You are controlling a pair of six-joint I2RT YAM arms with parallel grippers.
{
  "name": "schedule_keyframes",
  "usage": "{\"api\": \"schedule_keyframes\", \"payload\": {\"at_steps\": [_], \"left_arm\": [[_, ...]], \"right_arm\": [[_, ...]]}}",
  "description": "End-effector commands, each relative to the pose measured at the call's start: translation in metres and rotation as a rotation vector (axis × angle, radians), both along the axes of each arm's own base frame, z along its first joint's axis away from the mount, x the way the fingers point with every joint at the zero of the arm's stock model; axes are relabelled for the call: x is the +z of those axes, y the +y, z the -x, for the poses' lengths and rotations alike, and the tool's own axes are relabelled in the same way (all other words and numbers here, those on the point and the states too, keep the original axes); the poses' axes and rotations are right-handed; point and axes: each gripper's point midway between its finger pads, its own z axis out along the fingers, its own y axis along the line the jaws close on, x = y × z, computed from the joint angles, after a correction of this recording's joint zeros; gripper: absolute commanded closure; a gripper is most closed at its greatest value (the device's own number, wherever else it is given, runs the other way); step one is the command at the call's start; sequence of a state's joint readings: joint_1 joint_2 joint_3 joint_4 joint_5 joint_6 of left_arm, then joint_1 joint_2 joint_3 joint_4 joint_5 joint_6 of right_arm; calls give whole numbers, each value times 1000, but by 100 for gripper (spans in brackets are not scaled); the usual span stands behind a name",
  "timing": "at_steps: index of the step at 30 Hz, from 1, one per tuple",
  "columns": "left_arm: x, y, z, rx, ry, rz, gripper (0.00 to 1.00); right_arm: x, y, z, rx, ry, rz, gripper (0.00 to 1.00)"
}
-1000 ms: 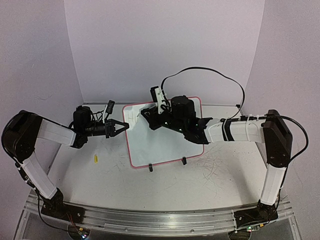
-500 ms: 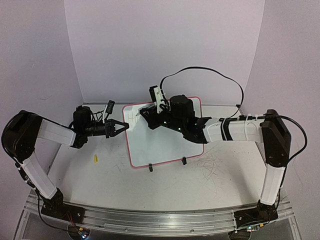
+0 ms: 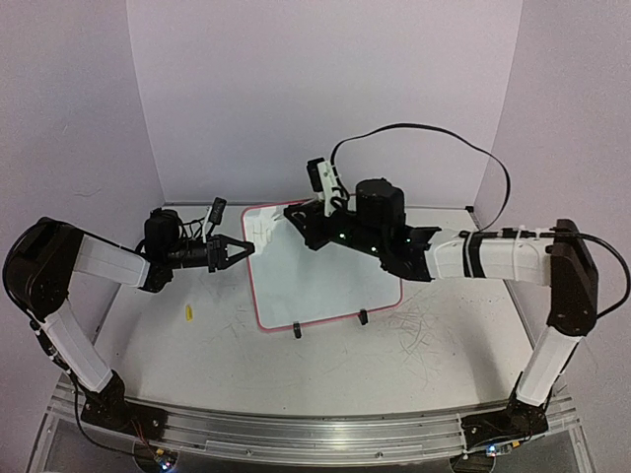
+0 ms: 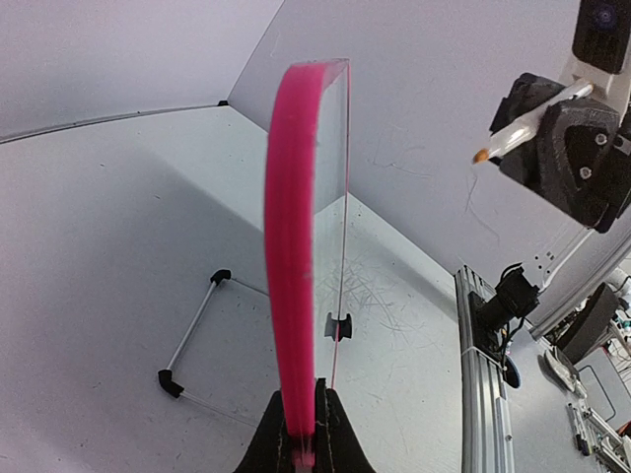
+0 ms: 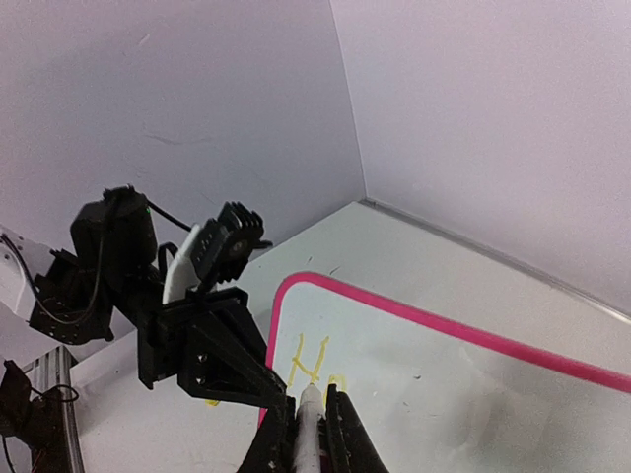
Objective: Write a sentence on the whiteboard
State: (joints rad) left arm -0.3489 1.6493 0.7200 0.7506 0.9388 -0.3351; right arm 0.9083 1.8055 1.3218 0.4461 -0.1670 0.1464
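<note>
**Holding a light board steady by its frame**

The whiteboard [image 3: 330,286] stands tilted at the middle of the table [image 3: 197,365] on two black clip feet [image 3: 297,332]. It looks thin, stiff and light, so I judge that pen pressure could push it; the pink frame is the right hold. The left gripper [image 3: 246,247] pinches that edge. The right gripper [image 3: 299,221] clamps one marker [image 5: 309,434] near the sentence [image 5: 309,361], which has two yellow letters.

White table [image 3: 325,379] scuffed with thin grey scratch marks [image 3: 419,330], small yellow object [image 3: 186,313] lying near its left side, pale lilac walls [image 3: 325,89] behind, metal rail [image 3: 315,434] along the near edge
</note>
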Motion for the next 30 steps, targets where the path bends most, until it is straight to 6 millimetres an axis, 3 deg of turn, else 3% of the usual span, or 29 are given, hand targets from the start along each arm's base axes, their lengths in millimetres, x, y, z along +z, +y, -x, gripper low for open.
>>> {"api": "schedule_keyframes", "payload": {"at_steps": [1, 6, 9, 17, 30], "left_arm": [[16, -1, -10, 30, -112, -16, 100], [19, 0, -11, 39, -116, -15, 100], [22, 0, -10, 40, -119, -13, 100], [21, 0, -11, 39, -112, -14, 100], [22, 1, -10, 43, -114, -16, 100]], "right_arm": [[39, -30, 6, -51, -140, -19, 100], [32, -6, -1, 4, -98, -17, 100], [21, -4, -12, -42, -75, 13, 100], [9, 2, -5, -4, -100, 69, 100], [6, -2, -12, -46, -108, 92, 100]]}}
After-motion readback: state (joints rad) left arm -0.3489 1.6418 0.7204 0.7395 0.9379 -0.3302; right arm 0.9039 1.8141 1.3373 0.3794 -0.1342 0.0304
